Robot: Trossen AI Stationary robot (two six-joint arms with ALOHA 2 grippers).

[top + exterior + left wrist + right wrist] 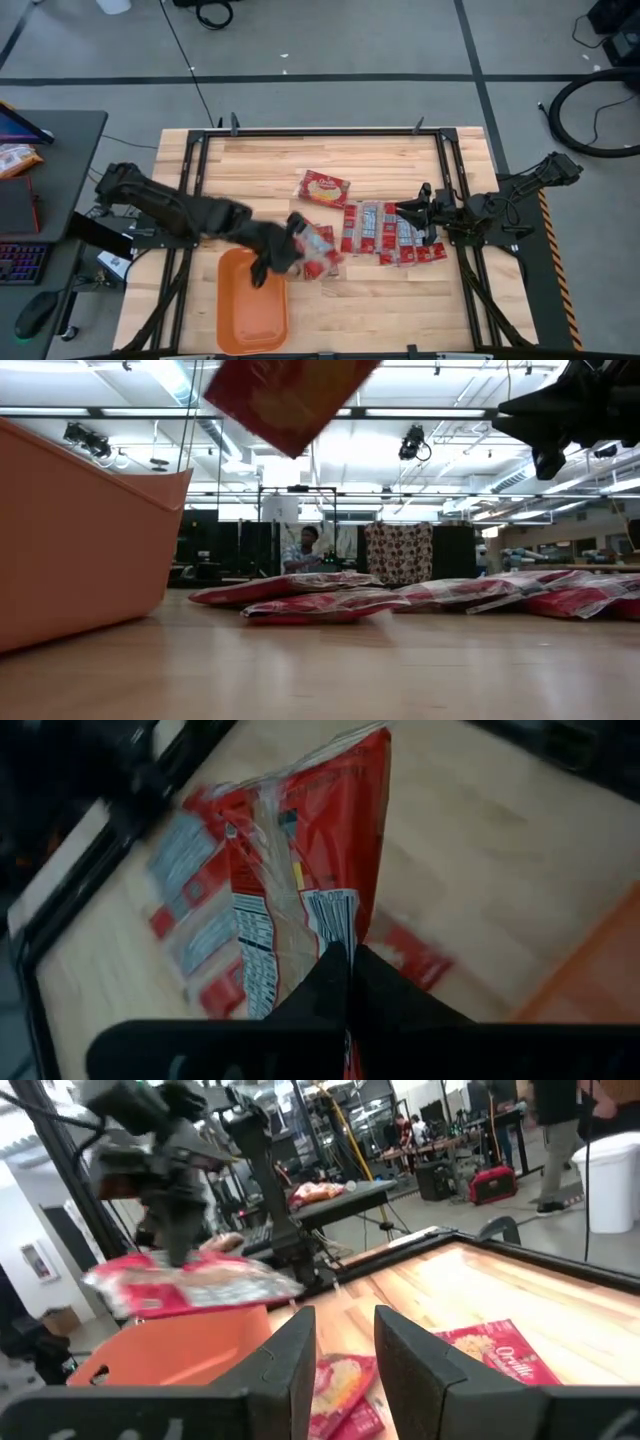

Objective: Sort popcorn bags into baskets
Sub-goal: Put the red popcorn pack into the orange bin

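The orange basket [253, 312] sits at the near left of the table [330, 160], and I see no bags in it yet. Just beside its far right corner, the left gripper [292, 238] pinches one popcorn bag [316, 251] and holds it up in the air. More bags [385, 232] lie in a row to the right, and one wide bag [322, 187] lies apart. The right gripper [412, 212] hangs over the row, its fingers apart and holding nothing. Most of the sorting is left, I think.

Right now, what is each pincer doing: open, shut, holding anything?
Left pincer: shut on a red popcorn bag, lifted beside the orange basket.
Right pincer: open, empty, above the row of bags.
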